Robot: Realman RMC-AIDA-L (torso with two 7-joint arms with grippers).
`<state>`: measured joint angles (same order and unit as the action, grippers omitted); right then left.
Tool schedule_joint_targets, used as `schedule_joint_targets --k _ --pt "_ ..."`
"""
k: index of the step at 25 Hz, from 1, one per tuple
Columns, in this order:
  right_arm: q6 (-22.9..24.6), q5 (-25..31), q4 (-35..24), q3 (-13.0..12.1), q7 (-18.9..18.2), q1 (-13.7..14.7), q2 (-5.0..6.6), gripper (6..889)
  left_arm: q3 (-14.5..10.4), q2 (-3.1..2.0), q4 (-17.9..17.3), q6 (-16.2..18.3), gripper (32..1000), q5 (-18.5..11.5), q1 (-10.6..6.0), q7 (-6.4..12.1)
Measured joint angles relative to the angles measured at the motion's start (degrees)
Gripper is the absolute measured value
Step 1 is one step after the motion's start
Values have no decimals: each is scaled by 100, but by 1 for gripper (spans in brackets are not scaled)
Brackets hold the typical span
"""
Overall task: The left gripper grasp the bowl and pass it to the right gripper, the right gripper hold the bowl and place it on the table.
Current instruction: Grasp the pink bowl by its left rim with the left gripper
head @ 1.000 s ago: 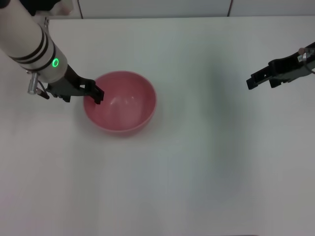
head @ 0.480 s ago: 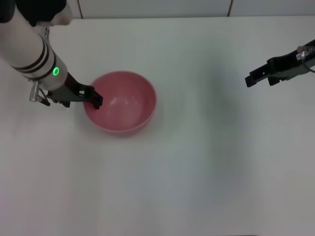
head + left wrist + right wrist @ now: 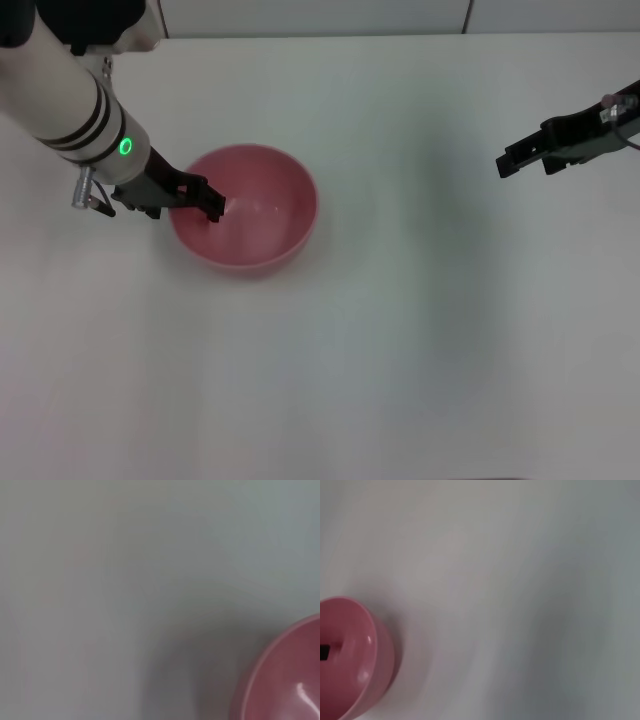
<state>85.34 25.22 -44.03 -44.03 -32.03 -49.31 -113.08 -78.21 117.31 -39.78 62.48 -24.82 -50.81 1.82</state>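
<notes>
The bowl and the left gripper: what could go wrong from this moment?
1. The left gripper is at the near-left rim of the bowl, one finger reaching inside. A grip on the thin rim alone may let the bowl tilt or slip when lifted.
2. The right gripper waits far off over the table, so the bowl must travel a long way before handover.

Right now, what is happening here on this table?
The left gripper is at the near-left rim of the pink bowl, one finger reaching inside it. The bowl sits on the white table, not yet lifted. The right gripper hangs far off on the right side, well away from the bowl.
</notes>
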Motion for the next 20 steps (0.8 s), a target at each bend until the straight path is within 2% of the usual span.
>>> schedule_joint_targets --k 10,15,20 --pt "-54 0 0 0 -4 0 -12 740 -1 0 264 -82 692 -2 -111 8" --pt "-54 0 0 0 -5 0 -12 740 3 -2 269 -102 677 -5 -114 -11" --pt "-53 0 -1 0 -5 7 -21 740 17 4 269 -272 663 -71 -73 4"
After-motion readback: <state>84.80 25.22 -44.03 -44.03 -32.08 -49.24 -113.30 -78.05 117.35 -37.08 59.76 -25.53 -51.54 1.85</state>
